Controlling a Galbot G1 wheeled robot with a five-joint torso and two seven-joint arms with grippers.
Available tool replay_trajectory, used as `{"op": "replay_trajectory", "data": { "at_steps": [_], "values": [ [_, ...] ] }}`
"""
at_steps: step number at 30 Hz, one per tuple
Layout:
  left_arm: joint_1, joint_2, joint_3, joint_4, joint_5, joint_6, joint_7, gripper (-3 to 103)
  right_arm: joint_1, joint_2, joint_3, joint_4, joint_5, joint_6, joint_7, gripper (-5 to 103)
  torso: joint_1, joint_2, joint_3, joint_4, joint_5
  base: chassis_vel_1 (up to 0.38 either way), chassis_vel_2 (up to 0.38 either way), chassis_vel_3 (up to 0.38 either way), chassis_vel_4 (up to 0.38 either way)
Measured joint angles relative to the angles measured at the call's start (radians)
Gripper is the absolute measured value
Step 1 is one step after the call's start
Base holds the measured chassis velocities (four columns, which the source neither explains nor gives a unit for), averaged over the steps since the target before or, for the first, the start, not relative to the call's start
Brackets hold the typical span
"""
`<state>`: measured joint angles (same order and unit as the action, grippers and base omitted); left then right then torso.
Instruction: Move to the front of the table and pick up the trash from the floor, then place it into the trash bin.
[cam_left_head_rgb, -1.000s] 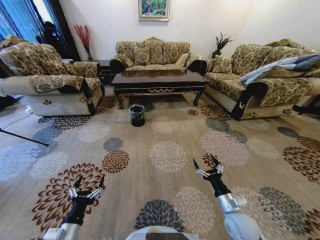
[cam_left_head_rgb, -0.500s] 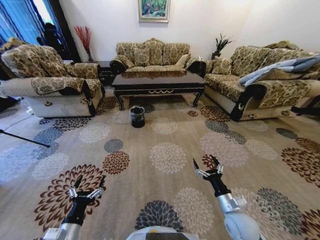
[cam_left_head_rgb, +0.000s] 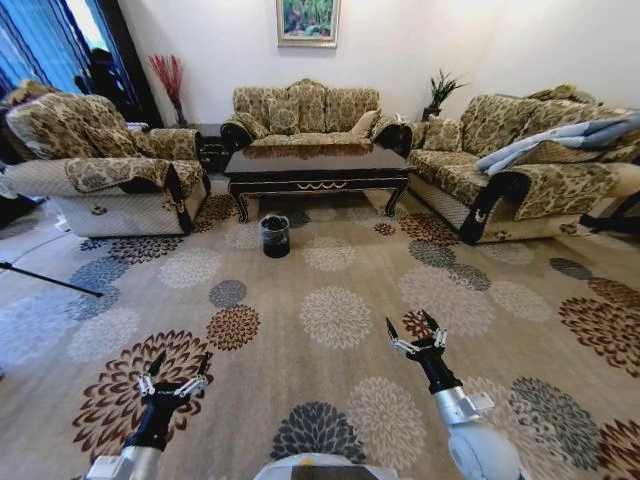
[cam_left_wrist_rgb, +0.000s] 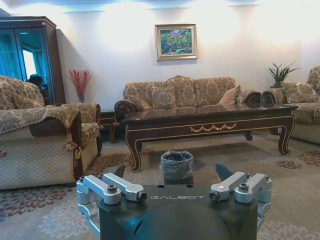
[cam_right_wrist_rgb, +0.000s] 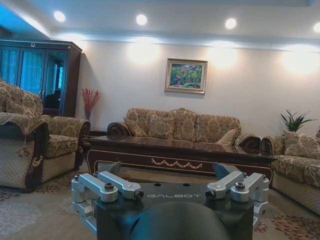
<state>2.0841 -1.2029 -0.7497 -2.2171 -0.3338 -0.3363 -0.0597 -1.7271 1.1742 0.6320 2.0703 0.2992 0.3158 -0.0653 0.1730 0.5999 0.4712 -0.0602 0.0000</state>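
Unevenly lit room, wide-angle bending at the edges

Recessed ceiling spots are casting bright, washed-out pools on the back wall, nearly bleaching it in the left wrist view. Blue daylight is coming through the window at the head view's upper left. The table top is reflecting glare, and the head view is bowing the sofas outward at its edges.

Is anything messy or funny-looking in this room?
A little. A grey-blue blanket is flung in a heap over the sofa on the robot's right. The trash bin stands upright on the carpet before the table. Both grippers, left gripper and right gripper, are open and hold nothing.
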Motion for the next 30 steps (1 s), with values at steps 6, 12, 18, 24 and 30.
{"op": "replay_trajectory", "data": {
  "at_steps": [6,12,18,24,30],
  "values": [
    [0.000,0.000,0.000,0.000,0.000,0.000,0.000,100,0.000,0.000,0.000,0.000,0.000,0.000,0.000,100,0.009,0.024,0.015,0.0000,0.0000,0.000,0.000,0.000,0.000],
    [0.000,0.000,0.000,0.000,0.000,0.000,0.000,100,0.000,0.000,0.000,0.000,0.000,0.000,0.000,100,0.020,0.050,0.030,0.0000,0.0000,0.000,0.000,0.000,0.000],
    [0.000,0.000,0.000,0.000,0.000,0.000,0.000,100,0.000,0.000,0.000,0.000,0.000,0.000,0.000,100,0.030,0.074,0.043,0.0000,0.0000,0.000,0.000,0.000,0.000],
    [0.000,0.000,0.000,0.000,0.000,0.000,0.000,100,0.000,0.000,0.000,0.000,0.000,0.000,0.000,100,0.041,0.100,0.058,0.0000,0.0000,0.000,0.000,0.000,0.000],
    [0.000,0.000,0.000,0.000,0.000,0.000,0.000,100,0.000,0.000,0.000,0.000,0.000,0.000,0.000,100,0.053,0.127,0.074,0.0000,0.0000,0.000,0.000,0.000,0.000]
  ]
}}
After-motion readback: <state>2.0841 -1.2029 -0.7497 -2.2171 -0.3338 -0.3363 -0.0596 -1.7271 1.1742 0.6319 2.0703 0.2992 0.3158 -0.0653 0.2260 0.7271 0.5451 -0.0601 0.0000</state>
